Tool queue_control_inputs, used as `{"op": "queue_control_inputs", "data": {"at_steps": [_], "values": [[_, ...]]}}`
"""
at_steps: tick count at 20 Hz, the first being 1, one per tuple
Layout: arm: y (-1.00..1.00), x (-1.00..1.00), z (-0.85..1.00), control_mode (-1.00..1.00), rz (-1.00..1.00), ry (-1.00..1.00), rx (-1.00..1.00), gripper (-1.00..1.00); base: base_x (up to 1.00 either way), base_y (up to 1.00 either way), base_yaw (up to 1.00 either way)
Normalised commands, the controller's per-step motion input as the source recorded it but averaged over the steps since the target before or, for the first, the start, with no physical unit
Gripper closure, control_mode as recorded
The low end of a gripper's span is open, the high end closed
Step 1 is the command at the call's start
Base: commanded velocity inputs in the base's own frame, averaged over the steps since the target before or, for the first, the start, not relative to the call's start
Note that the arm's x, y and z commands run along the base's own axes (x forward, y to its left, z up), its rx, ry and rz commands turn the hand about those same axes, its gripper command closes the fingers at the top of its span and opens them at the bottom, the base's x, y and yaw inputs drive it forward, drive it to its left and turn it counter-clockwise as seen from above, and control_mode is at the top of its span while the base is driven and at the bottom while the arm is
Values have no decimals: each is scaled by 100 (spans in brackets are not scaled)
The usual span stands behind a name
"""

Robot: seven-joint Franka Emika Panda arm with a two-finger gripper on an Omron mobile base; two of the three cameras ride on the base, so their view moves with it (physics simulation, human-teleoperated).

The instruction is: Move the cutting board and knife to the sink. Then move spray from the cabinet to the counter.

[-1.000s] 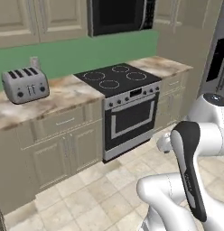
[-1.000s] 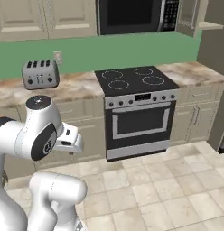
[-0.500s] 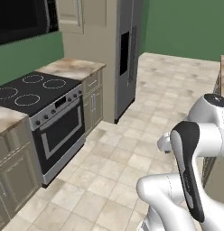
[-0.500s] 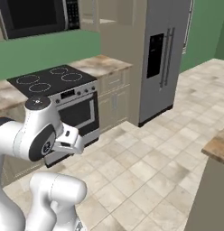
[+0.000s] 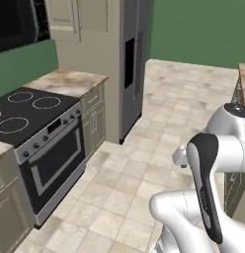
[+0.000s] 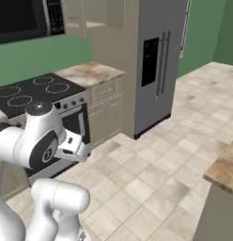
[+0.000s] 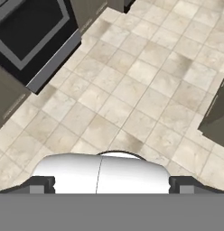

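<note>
In the left base view the black stovetop [image 5: 25,111] sits at far left over the oven [image 5: 53,168]; a dark microwave [image 5: 18,24] hangs above it against the green wall [image 5: 23,64]; just right of the stove a short stretch of marbled surface [image 5: 70,81] tops beige drawers [image 5: 94,121]; a wall cabinet [image 5: 65,20] hangs above that stretch, door open; next comes the tall grey fridge [image 5: 134,64]; pale tiled floor [image 5: 159,113] spreads across the middle; the arm [image 5: 208,192] rises folded at lower right, and an edge of another marbled surface [image 5: 243,79] shows at far right.

In the right base view the arm [image 6: 38,141] stands at lower left before the oven [image 6: 71,127]; the stovetop [image 6: 34,89] and surface [image 6: 90,73] lie behind it, the fridge [image 6: 160,61] mid-frame, and a corner of the other surface [image 6: 224,172] at lower right.

In the hand view the oven door [image 7: 28,31] fills the upper left, floor tiles [image 7: 132,99] the rest; the pincer [image 7: 112,184] shows its fingertips [image 7: 41,184] far apart at the bottom, so it stands wide and grips nothing.

I cannot tell where the board, knife or spray are; of the task's things the surface and cabinet stand beside the fridge.
</note>
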Motion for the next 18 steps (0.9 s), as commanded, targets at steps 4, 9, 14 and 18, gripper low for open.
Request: {"op": "queue_control_inputs", "data": {"at_steps": [4,9,14,18], "values": [[0,0,0,100,0,0,0,-100,79,0,-10],[0,0,0,100,0,0,0,-100,81,0,-10],[0,0,0,100,0,0,0,-100,86,0,-4],[0,0,0,100,0,0,0,-100,88,0,0]]}}
